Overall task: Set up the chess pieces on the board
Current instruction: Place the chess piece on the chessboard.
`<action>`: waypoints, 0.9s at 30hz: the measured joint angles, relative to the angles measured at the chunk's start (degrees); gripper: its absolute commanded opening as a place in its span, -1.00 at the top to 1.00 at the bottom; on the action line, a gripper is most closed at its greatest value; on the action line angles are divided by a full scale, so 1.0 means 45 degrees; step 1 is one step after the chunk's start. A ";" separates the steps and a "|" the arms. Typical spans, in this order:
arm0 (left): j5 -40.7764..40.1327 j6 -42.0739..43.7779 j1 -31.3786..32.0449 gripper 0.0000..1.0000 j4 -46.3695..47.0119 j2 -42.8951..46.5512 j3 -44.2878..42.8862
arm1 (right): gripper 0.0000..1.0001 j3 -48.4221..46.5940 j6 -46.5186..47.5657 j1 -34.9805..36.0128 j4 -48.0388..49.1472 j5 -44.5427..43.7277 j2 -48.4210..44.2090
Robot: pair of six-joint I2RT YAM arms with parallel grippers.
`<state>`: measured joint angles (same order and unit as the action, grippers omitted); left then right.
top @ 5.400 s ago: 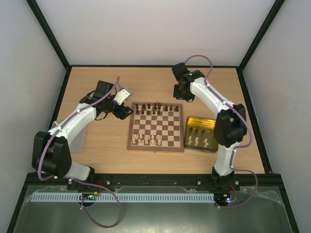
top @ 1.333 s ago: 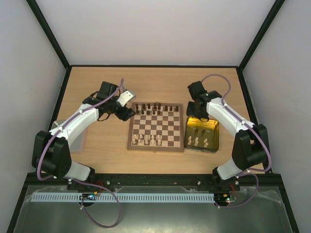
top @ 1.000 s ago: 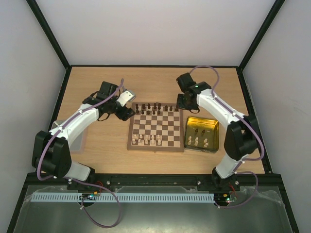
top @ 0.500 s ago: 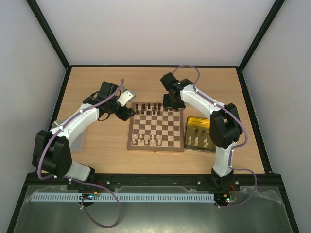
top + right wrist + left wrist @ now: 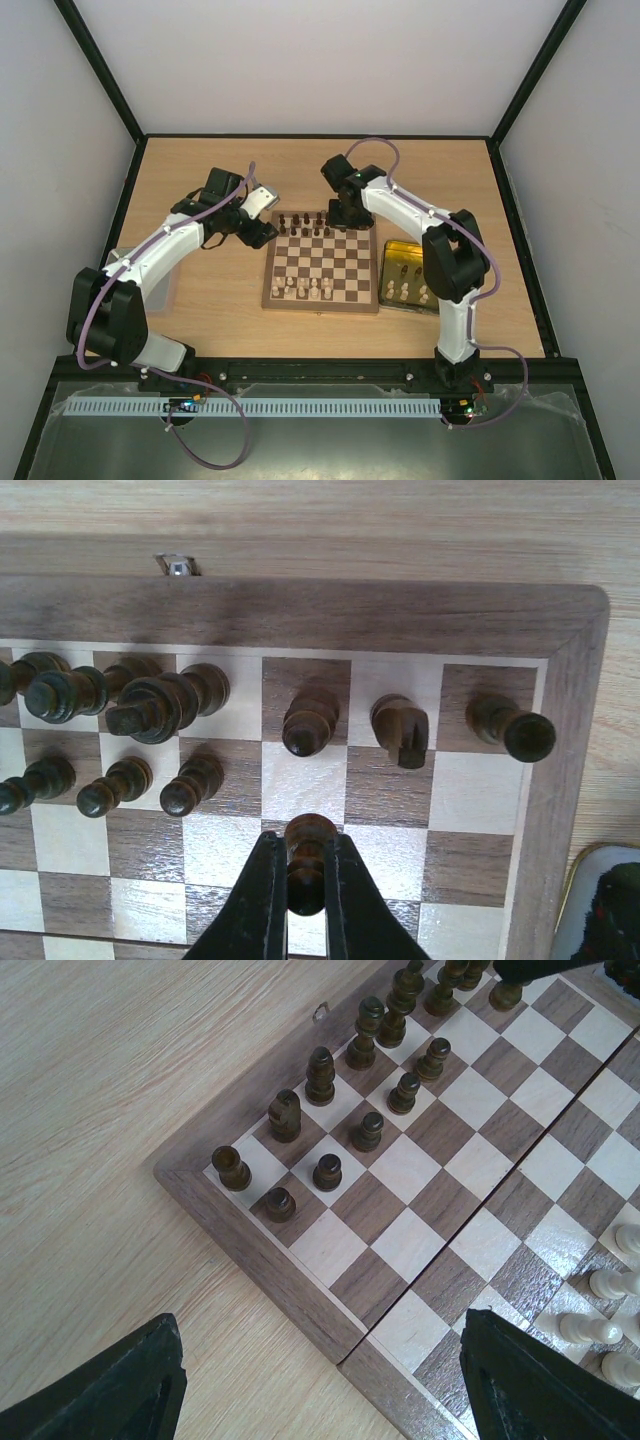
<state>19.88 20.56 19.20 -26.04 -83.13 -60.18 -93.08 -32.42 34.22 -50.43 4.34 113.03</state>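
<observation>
The board (image 5: pixel 269 291) lies mid-table, dark chess pieces (image 5: pixel 309 221) along its far rows and cream ones (image 5: pixel 309 290) on the near row. My right gripper (image 5: pixel 345 213) hangs over the far right part. In the right wrist view it (image 5: pixel 305 852) is shut on a dark pawn (image 5: pixel 310 833), just above the second row, to the right of three standing pawns (image 5: pixel 190 781). Behind it stand a bishop (image 5: pixel 310 721), a knight (image 5: pixel 400 730) and a rook (image 5: pixel 514 731). My left gripper (image 5: pixel 262 232) (image 5: pixel 330 1400) stands open and holds nothing, above the board's far-left edge (image 5: pixel 270 1260).
A gold tray (image 5: pixel 441 263) right of the board holds a few dark (image 5: pixel 405 269) and cream (image 5: pixel 411 292) pieces; its corner (image 5: pixel 600 900) shows in the right wrist view. A grey tray (image 5: pixel 168 290) lies partly under the left arm. Black frame posts edge the table.
My right arm has swung left from over the gold tray to the board's far rows, its gripper shut the whole time. The left arm has not moved.
</observation>
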 measured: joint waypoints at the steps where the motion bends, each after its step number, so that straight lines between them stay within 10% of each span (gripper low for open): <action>1: 0.0000 0.0000 0.0000 -0.53 0.0000 0.0000 0.0000 | 0.96 -0.0005 0.0005 0.0019 0.0000 0.0000 0.0063; 27: 0.0005 -0.0005 -0.0058 -0.53 0.0000 0.0000 0.0005 | 0.93 -0.0049 0.0005 0.0073 0.0238 -0.0092 0.0913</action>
<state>19.90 20.53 18.94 -26.04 -83.13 -60.16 -93.30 -32.40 34.54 -49.36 3.92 117.14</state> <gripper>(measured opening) 0.762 0.037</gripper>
